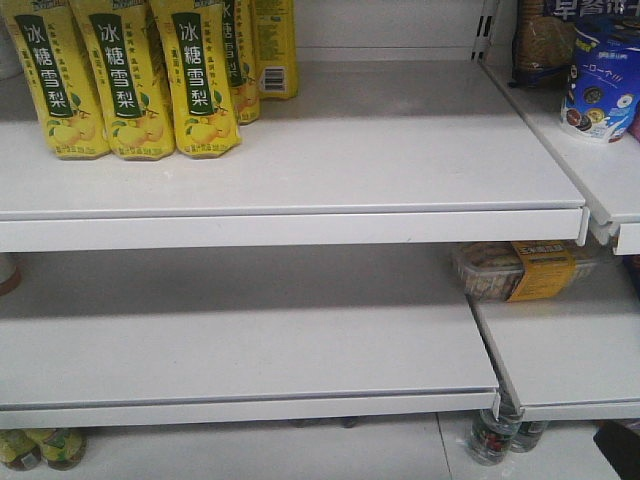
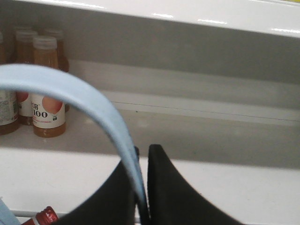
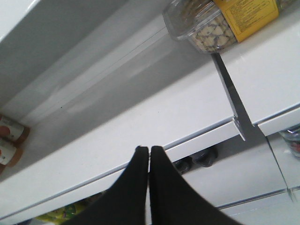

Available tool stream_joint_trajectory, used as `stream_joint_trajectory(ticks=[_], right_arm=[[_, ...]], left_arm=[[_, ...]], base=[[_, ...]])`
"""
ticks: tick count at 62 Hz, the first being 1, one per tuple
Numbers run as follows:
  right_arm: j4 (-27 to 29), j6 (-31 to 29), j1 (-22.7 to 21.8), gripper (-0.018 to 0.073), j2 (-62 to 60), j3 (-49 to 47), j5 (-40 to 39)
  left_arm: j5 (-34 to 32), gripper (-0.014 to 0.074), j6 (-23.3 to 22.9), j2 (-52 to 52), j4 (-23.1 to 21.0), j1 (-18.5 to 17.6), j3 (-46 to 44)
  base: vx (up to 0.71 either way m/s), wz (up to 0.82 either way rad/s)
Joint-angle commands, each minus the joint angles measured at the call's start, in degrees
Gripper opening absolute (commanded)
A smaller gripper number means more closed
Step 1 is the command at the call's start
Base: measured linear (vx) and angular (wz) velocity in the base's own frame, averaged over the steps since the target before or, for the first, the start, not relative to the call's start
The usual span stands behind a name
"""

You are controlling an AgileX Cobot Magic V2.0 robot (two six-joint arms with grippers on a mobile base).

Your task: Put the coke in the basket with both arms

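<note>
The left gripper (image 2: 142, 154) pinches the basket's smooth, curved light-blue handle (image 2: 79, 96); a red bottle cap (image 2: 47, 216) peeks below. The right gripper (image 3: 149, 151) is closed, empty.

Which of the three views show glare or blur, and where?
Left wrist view: bright glare streaks on the upper shelf edge, and the light-blue basket handle is blurred, too near the lens. Right wrist view: the shut right pincer has soft edges. Front view: sharp, with even light and shade under the shelves.
</note>
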Motion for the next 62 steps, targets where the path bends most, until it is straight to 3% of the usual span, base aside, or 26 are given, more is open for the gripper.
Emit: stream_joint_trajectory(ticks=[1,7,15,23,43,52,62], right_arm=[[11.8,-19.6,-4.7,-0.0005,-2.2,-0.1,-9.7],[20.9,-31.4,-10.3,-0.0005,-5.4,2.8,-17.1],[26.5,-35.7,-14.6,-0.0005,-10.4,7.9,-22.2],[26.1,-37.9,-18.4,-0.0005,-13.7,8.2,-18.5],[25.5,-55.0,-24.9,-0.0005,-15.0,8.2,-18.5],[25.0,-56.7,-24.9,-0.0005,-15.0,8.2,-18.6],[19.0,-56.6,-24.9,-0.0005,-15.0,8.2,-18.7]], left_arm=[[-8.4,-0.0006,2.4,-1.2,2.8,0.0,-1.7],[-8.4,-0.0006,2.4,-1.2,2.8,0.0,-1.7],[-8.4,-0.0006,2.4,-1.2,2.8,0.0,-1.7],[-8.4,-0.0006,2.4,-1.2,2.8,0.0,-1.7],[-8.4,-0.0006,2.4,-1.2,2.8,0.0,-1.7],[-8.4,-0.0006,2.4,-1.2,2.8,0.0,-1.7],[-8.4,-0.0006,2.4,-1.2,2.8,0.0,-1.7]], base=[[0.0,0.0],[0.0,0.0],[0.0,0.0],[0.0,0.0],[0.0,0.0],[0.0,0.0],[0.0,0.0]])
